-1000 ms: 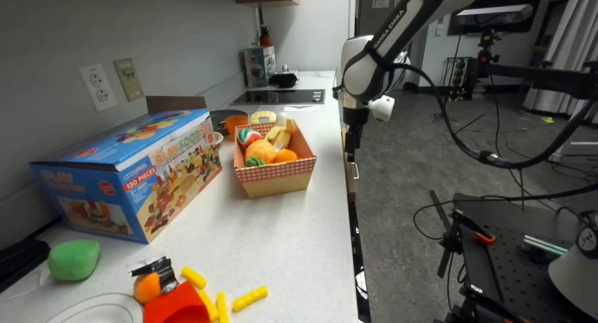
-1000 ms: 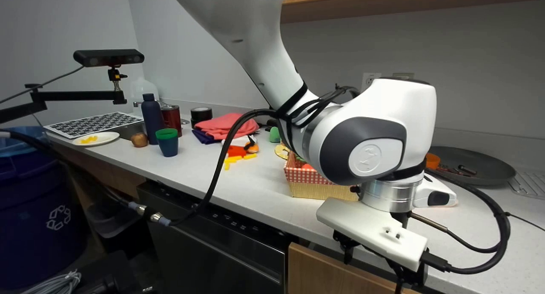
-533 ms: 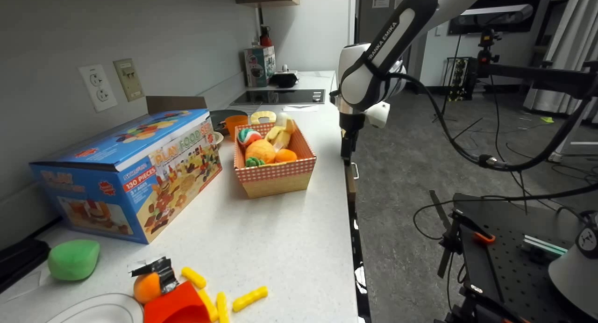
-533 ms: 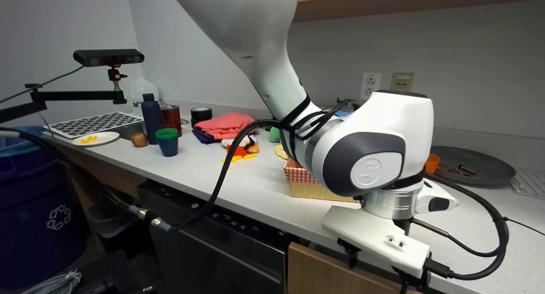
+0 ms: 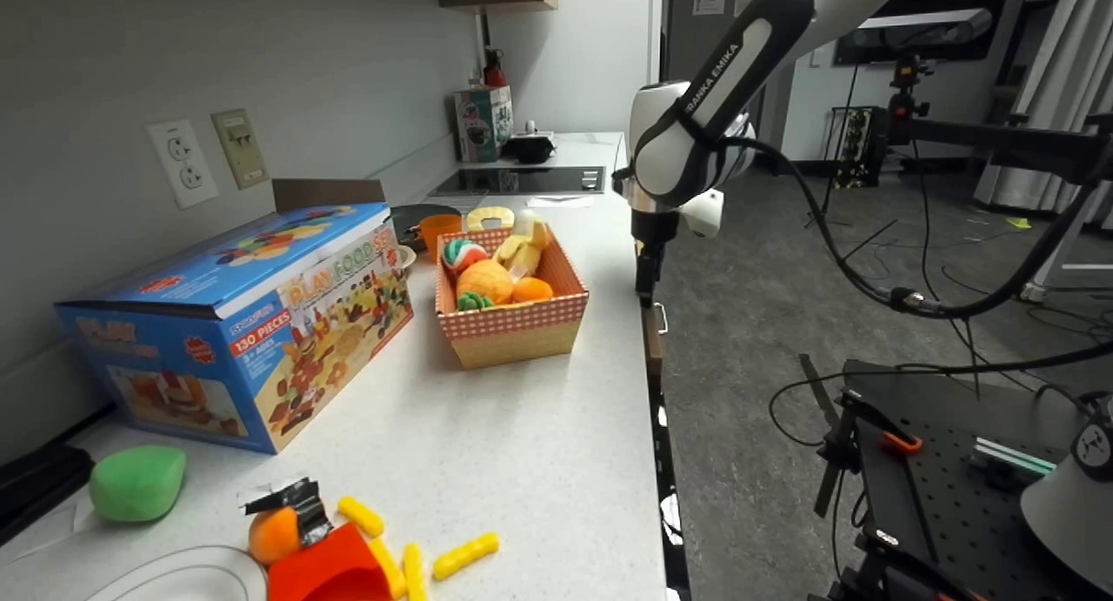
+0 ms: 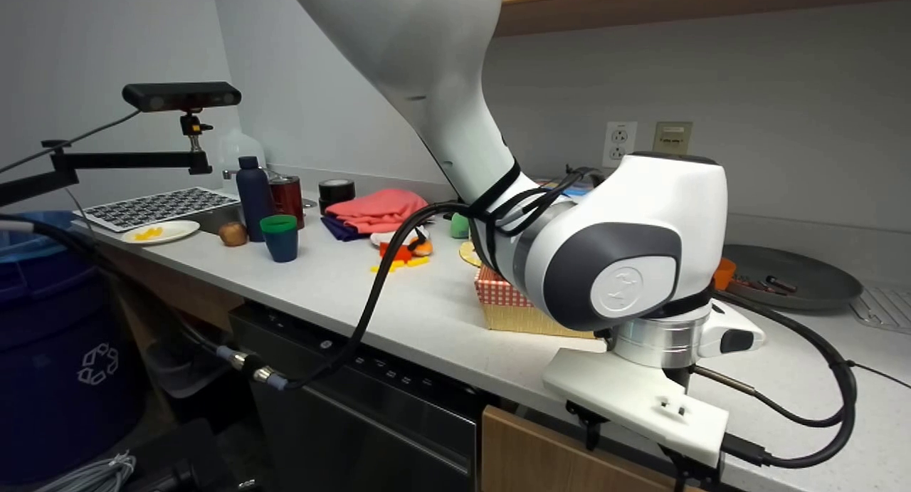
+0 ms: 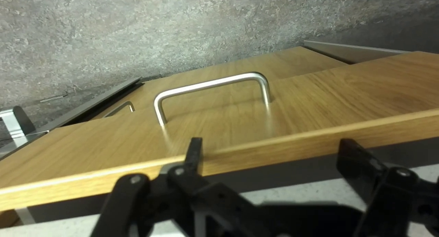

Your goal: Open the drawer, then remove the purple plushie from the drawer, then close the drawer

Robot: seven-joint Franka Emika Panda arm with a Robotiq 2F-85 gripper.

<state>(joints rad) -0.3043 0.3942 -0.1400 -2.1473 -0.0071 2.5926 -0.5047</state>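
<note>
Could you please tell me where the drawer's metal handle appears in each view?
In an exterior view: the handle is right of centre, just below the tool.
In an exterior view: not in it; the drawer front runs off the bottom edge.
Wrist view: the handle lies slightly above centre.
Shared landmark: the pale counter, in all three.

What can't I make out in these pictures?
Inside of the drawer, wrist view: hidden by its front and the countertop; no plushie shows.
Bits in the grey pan, an exterior view: too small to name.
White plate, an exterior view: cut off by the bottom edge.
Far sign, an exterior view: text too small.
</note>
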